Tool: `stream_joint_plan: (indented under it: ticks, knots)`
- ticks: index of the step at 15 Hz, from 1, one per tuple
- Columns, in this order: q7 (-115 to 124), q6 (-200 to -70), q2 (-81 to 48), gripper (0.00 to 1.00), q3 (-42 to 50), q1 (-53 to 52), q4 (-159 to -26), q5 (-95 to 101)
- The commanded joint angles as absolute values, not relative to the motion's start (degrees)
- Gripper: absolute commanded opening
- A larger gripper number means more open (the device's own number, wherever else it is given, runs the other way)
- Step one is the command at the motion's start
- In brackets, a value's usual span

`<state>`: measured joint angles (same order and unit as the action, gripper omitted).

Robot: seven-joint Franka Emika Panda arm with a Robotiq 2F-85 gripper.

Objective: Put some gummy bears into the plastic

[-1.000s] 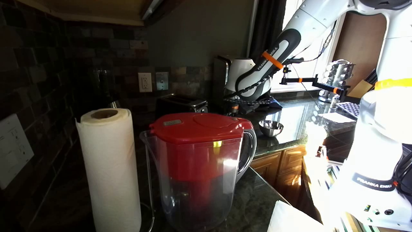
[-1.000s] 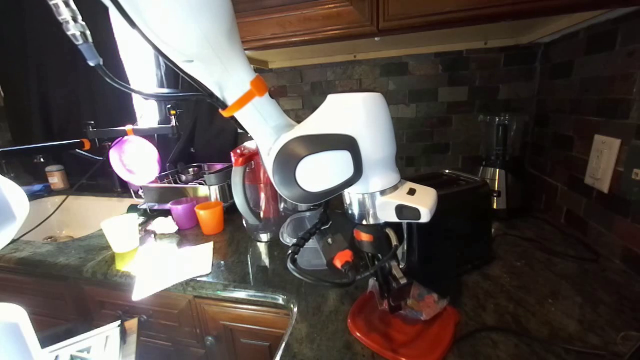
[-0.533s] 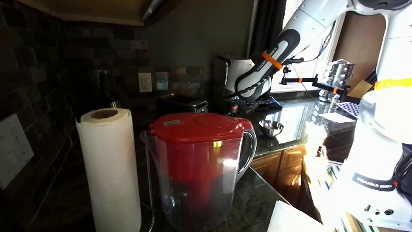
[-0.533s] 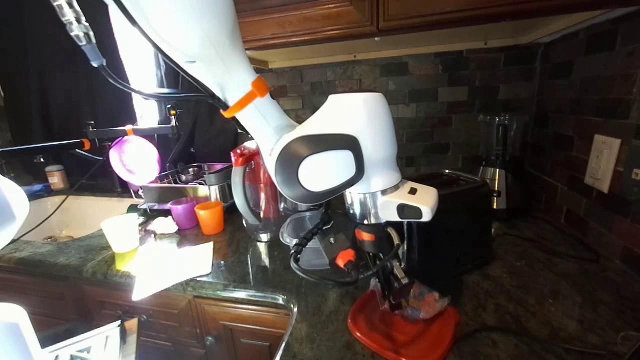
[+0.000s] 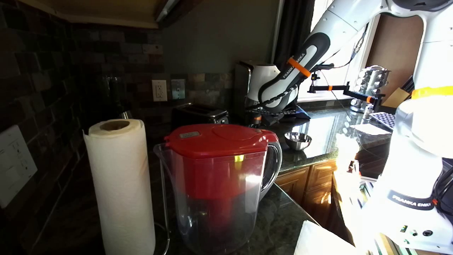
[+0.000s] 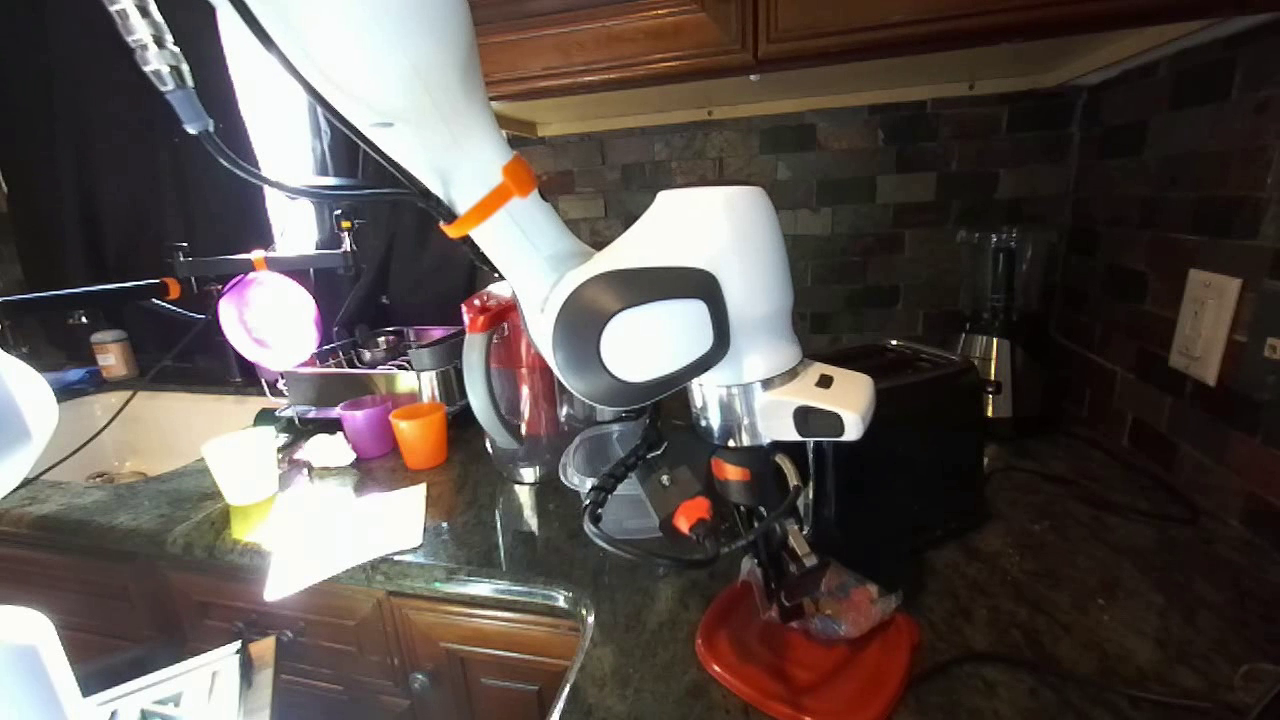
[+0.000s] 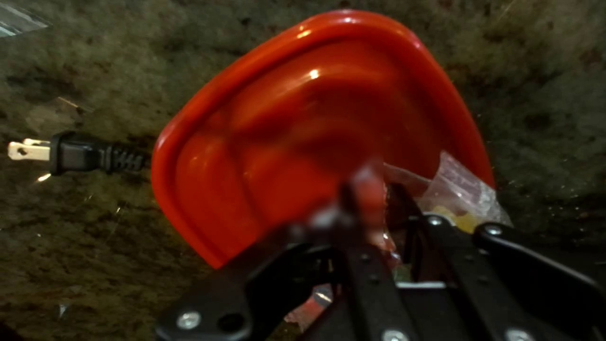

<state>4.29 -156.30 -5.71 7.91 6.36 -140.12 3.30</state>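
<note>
A clear plastic bag with colourful gummy bears (image 6: 850, 607) is over the red dish-like piece (image 6: 735, 645), near the toaster. In the wrist view the red piece (image 7: 284, 142) lies on the dark counter, and parts of the bag (image 7: 466, 196) show on both sides of the fingers. My gripper (image 6: 790, 595) points down at the bag. In the wrist view the gripper (image 7: 376, 194) has its fingertips a small gap apart with part of the bag between them. The left fingertip is blurred, so whether they pinch it is unclear. A clear plastic container (image 6: 610, 480) stands behind the arm.
A black toaster (image 6: 900, 440) stands right behind the gripper. A plug (image 7: 75, 154) lies beside the red piece. A red-lidded pitcher (image 5: 219, 170), paper towel roll (image 5: 120, 187) and metal bowl (image 5: 298, 141) stand on the counter. Orange (image 6: 420, 436) and purple (image 6: 367, 425) cups stand left.
The arm has shifted only very slightly. The gripper, bag and red piece look the same as before.
</note>
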Motion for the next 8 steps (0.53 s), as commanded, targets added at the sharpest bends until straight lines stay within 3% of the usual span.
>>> stream_joint_plan:
  ticks: [1,8]
  knots:
    - [6.77,-156.44,-6.81,0.05,8.14,5.86,-139.64,5.31]
    - [7.79,-156.26,-6.29,0.01,8.12,5.64,-139.84,5.84]
